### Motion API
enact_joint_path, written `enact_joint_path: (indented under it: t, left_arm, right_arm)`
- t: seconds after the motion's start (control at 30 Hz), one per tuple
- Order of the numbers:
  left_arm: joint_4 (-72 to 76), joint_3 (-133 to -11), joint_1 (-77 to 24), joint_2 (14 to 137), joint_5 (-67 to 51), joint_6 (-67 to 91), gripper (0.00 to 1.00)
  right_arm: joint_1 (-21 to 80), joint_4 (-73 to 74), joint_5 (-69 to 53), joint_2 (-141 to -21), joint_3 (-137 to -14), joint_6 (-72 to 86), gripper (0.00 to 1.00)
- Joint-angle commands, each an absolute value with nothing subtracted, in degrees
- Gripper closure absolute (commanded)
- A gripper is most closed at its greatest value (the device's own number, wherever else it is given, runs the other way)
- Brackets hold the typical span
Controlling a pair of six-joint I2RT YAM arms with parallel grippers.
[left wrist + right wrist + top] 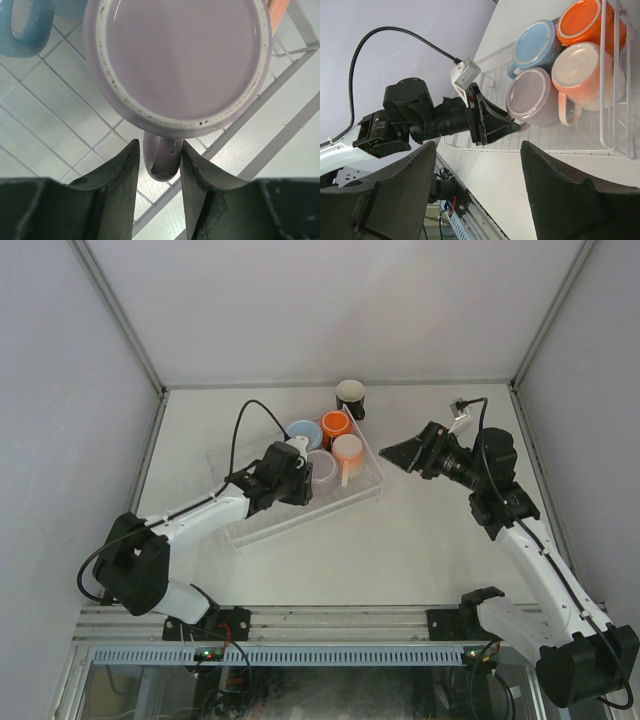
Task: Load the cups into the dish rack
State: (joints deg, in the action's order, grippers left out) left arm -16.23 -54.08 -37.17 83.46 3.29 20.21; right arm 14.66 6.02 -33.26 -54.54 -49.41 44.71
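Note:
The clear dish rack [262, 520] lies mid-table. Four cups stand mouth-down in its far end: light blue [302, 431], orange [335, 425], lilac [322, 470] and peach-pink [347, 449]. The black cup [351, 396] stands upright on the table behind the rack. My left gripper [159, 145] is open around the lilac cup's handle [162, 162]. Its right finger touches the handle and a narrow gap shows on the left. My right gripper [392, 453] hangs open and empty above the table, right of the rack, facing the cups [532, 95].
Grey walls close the table in on three sides. The rack's raised wire end [602, 75] stands by the peach-pink and orange cups. A cable [240, 425] loops above the left arm.

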Motion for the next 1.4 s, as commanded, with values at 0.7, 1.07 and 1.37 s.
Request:
enact_joint_path:
  t: [0.7,1.07,1.37]
  left_arm:
    - [-20.1,-56.7,-37.4,75.0,5.4,23.3,0.25]
    - [-33.0,-68.3,-34.2,68.8,0.6,23.2,0.17]
    - [-37.0,-73.7,-30.6,64.1,-1.6,23.0,0.17]
  right_arm:
    - [17.1,12.1,-27.2,-59.8,-57.4,40.7,0.31]
    - [20.6,27.4,-15.9,-84.2,-84.8,31.7,0.32]
    - [18.8,37.9,-10.5,-107.8,-108.2,18.4,0.33]
